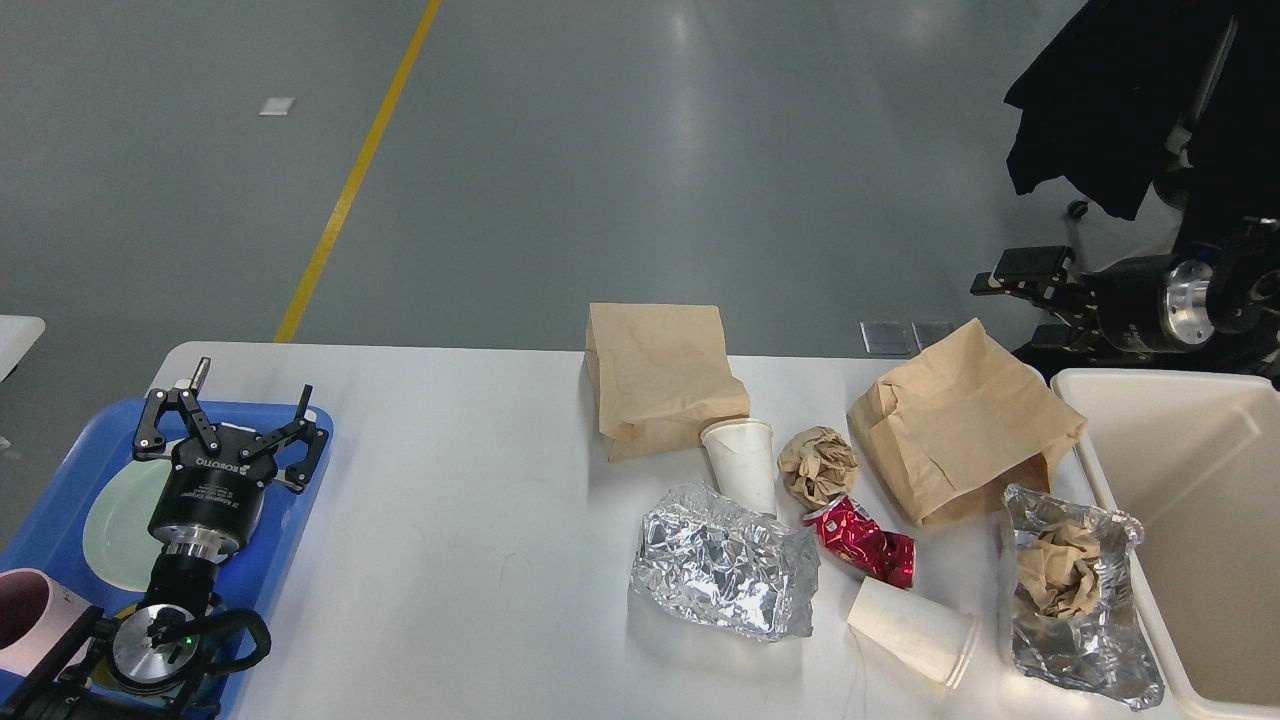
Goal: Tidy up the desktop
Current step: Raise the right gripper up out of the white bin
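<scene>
The white desktop (pixel 450 480) holds litter on its right half: two brown paper bags (pixel 660 375) (pixel 960 425), a white paper cup (pixel 742 462), a crumpled brown paper ball (pixel 818 465), a crushed red can (pixel 862 540), a crumpled foil sheet (pixel 720 572), a second paper cup (pixel 915 630) on its side, and a foil piece (pixel 1110 650) with crumpled paper in it. My left gripper (pixel 235 400) is open and empty over the blue tray. My right gripper (pixel 1015 300) is open and empty, beyond the table's far right edge.
A blue tray (pixel 300 500) at the left edge holds a pale green plate (pixel 115 515). A pink cup (pixel 22 612) is at the bottom left. A cream bin (pixel 1180 520) stands at the right edge. Dark cloth (pixel 1100 100) hangs at the top right.
</scene>
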You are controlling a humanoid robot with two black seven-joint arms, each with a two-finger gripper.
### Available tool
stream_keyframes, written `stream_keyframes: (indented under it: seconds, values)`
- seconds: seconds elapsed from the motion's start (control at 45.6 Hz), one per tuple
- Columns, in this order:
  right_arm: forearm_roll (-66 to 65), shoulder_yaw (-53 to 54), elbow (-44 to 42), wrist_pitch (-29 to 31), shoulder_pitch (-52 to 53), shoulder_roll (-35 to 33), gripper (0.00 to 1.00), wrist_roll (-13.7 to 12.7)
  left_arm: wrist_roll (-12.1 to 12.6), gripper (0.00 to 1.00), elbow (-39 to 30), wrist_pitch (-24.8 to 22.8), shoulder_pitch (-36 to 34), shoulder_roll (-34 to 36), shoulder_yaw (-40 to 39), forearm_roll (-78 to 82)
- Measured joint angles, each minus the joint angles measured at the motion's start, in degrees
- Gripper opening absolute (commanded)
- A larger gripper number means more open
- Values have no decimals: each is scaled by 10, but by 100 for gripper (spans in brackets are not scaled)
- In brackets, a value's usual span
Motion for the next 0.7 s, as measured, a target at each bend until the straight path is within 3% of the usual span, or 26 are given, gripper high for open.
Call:
stream_keyframes:
  seconds: [0.198, 0.307, 0.373, 0.483, 0.571, 0.702]
  values:
    - [4, -202, 36, 113, 146, 124, 100, -6, 0, 97, 0, 0, 0, 0, 0, 0]
    - [4, -269, 106, 153, 233, 177, 100, -21, 0, 97, 0, 0, 0, 0, 0, 0]
    - [4, -291, 173, 162, 296, 191, 98, -47, 0, 97, 0, 0, 0, 0, 0, 0]
    - [6, -305, 290, 164, 385, 200, 91, -121, 0, 97, 0, 0, 0, 0, 0, 0]
    - [24, -314, 360, 158, 443, 202, 92, -175, 0, 97, 1, 0, 0, 0, 0, 0]
    - [75, -334, 437, 156, 519, 204, 99, -210, 0, 97, 1, 0, 0, 0, 0, 0]
